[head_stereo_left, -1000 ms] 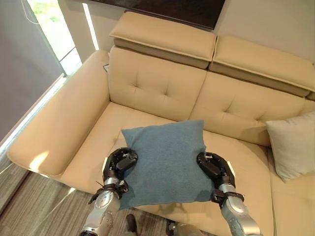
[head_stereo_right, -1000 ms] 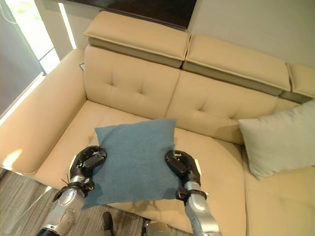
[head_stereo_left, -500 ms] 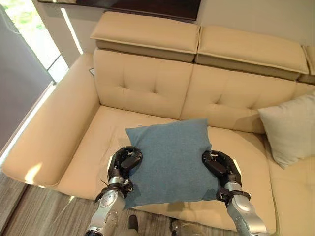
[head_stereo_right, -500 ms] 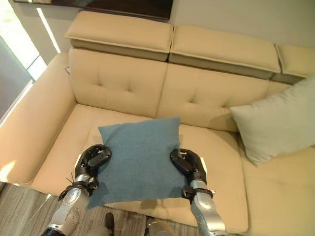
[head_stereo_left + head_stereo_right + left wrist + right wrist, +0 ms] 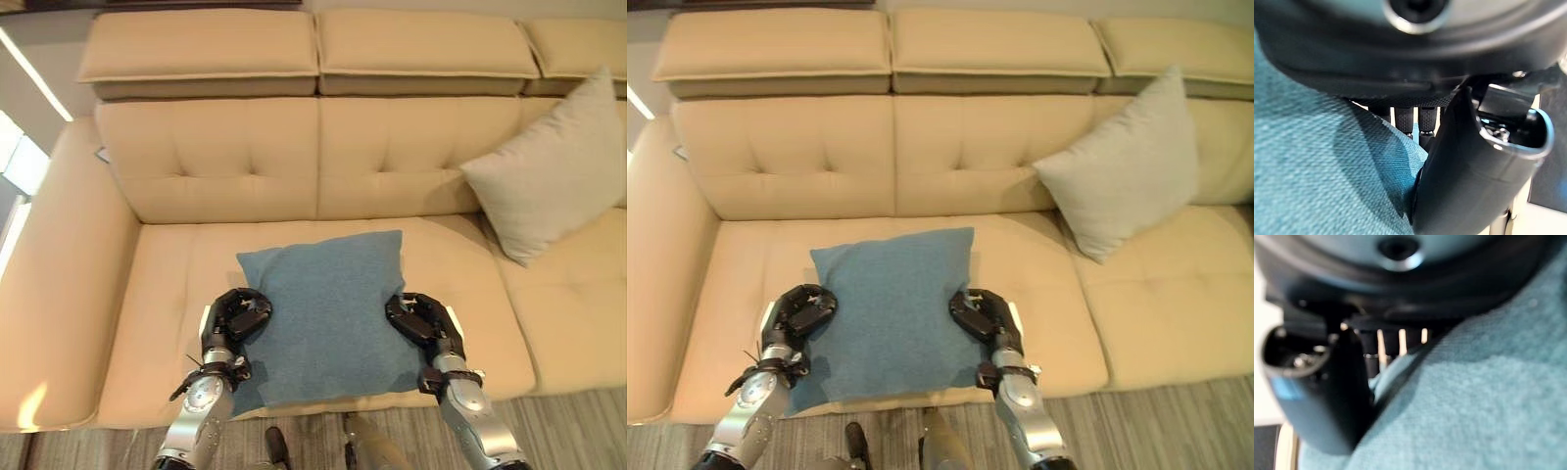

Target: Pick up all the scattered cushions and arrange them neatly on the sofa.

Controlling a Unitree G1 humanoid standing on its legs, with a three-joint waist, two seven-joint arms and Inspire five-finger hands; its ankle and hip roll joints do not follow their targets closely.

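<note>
A blue cushion (image 5: 328, 313) hangs flat above the front of the beige sofa's (image 5: 186, 259) left seat, gripped at both side edges. My left hand (image 5: 238, 315) is shut on its left edge and my right hand (image 5: 419, 319) is shut on its right edge. Both wrist views show the blue cushion (image 5: 1317, 181) (image 5: 1484, 401) pinched between thumb and fingers. A pale grey-green cushion (image 5: 549, 176) leans upright against the sofa back at the right.
The sofa has tufted back panels and three headrests (image 5: 206, 49). Its left armrest (image 5: 49, 294) borders the seat. Grey wood-look floor (image 5: 578, 431) runs along the sofa's front edge. The seat behind the blue cushion is bare.
The camera has swung right, so the whole sofa has shifted left in view and now faces squarely. Both hands keep their grip on the blue cushion, held much as before.
</note>
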